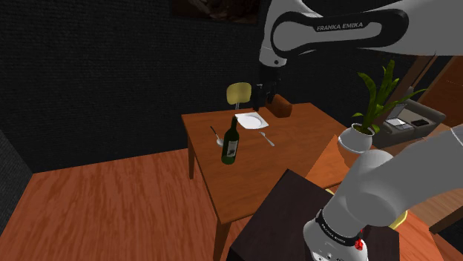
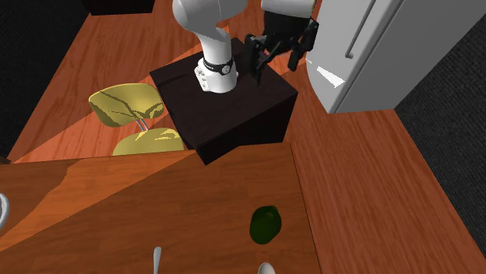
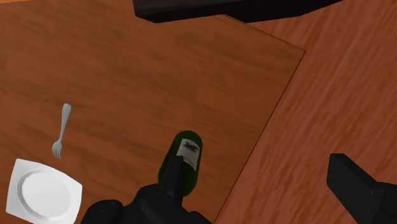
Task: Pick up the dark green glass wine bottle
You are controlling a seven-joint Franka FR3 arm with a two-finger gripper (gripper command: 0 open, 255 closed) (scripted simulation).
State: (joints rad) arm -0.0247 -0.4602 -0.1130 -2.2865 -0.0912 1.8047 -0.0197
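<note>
The dark green bottle point(image 1: 231, 141) stands upright on the table point(image 1: 252, 178), near its edge at the shoulder view's left, apart from the plate point(image 1: 252, 121) and fork point(image 1: 267, 139). That leaves room for a grasp. The end effector point(image 3: 248, 178) hangs high above it, spread wide and empty, likely lining up. In the wrist view, one finger point(image 3: 153, 203) hides the bottle's neck.

The bench point(image 3: 146, 70) and floor point(image 3: 337, 89) are warm, grained wood with a slight sheen. The bottle point(image 3: 181, 167) is dark green glass, the fork point(image 3: 62, 129) grey metal.
</note>
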